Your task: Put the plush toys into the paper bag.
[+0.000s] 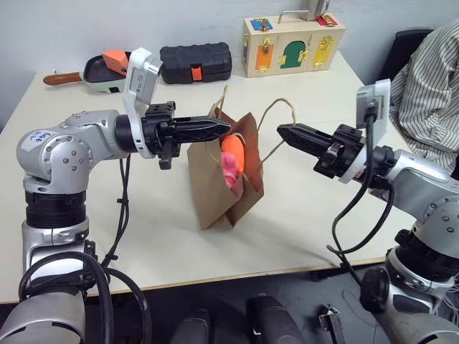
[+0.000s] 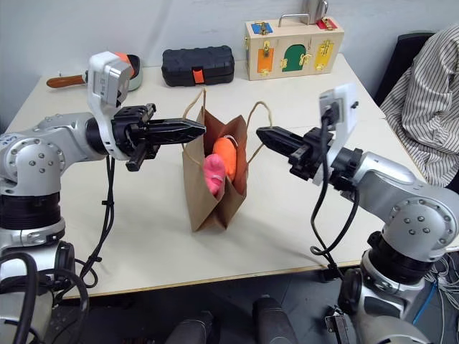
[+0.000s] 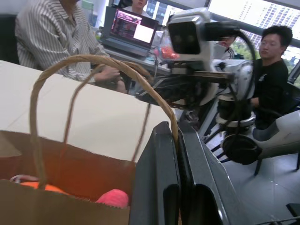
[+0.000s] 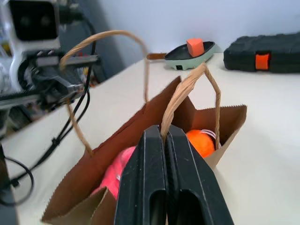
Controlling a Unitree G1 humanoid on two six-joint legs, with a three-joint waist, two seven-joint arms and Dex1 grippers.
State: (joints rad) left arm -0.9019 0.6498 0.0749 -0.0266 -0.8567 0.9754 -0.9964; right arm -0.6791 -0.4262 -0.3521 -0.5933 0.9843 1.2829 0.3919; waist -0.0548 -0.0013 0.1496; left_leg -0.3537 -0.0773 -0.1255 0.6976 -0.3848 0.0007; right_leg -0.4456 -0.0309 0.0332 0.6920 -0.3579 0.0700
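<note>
The brown paper bag [image 1: 211,193] stands open in the middle of the table. Inside it sit both plush toys: the orange one [image 1: 233,154] and, in front of it, the pink one [image 1: 231,176]. From the left, my left gripper [image 1: 226,127] reaches level to the bag's mouth and is shut on one cord handle [image 3: 93,58]. My right gripper [image 1: 282,131] comes in from the right and is shut on the other handle [image 4: 187,86]. In the right wrist view the cord runs straight in between the closed fingers [image 4: 150,178], with the toys showing below.
At the table's far edge lie a black ribbed case [image 1: 195,62], a wooden latch box [image 1: 292,45] and a green pan [image 1: 100,72] holding an orange block. A person in a striped shirt [image 1: 430,86] sits at the right corner. More people show in the left wrist view.
</note>
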